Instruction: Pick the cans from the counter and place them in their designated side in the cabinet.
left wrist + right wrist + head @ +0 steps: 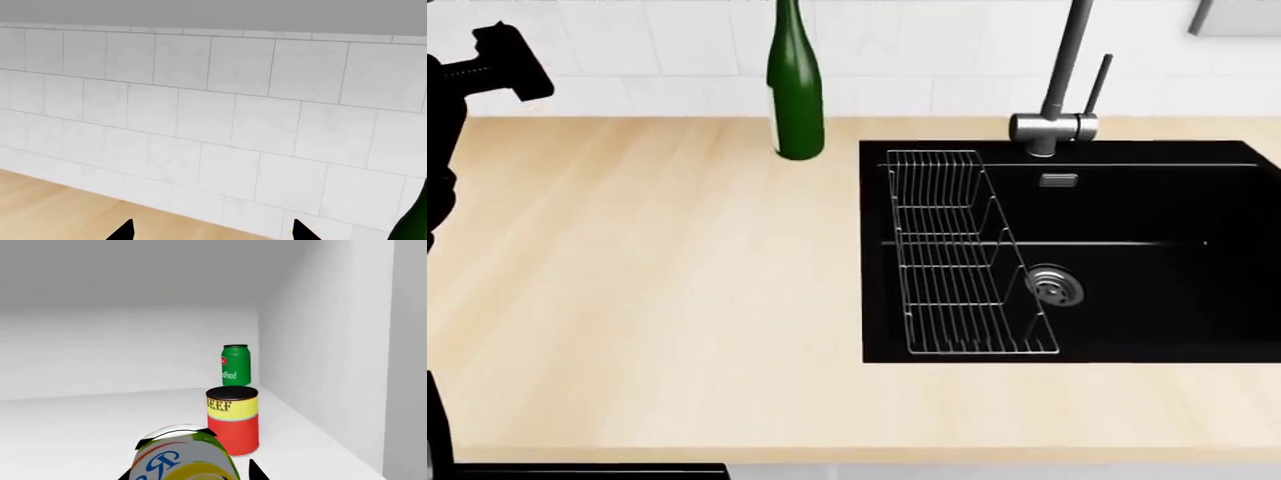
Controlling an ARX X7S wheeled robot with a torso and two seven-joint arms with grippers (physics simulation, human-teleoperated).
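Right pincer (193,475) grips the yellow-and-white can (183,460) inside the cabinet (333,365), just beside the red-and-yellow can (232,420). Lower it straight, clear of that neighbour, then release. Left pincer (212,231) hangs wide, empty, over the counter (53,210).

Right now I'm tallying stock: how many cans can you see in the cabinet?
3. A green can stands at the back by the side wall, a red and yellow can stands in front of it, and a yellow and white can sits nearest, in the right gripper.
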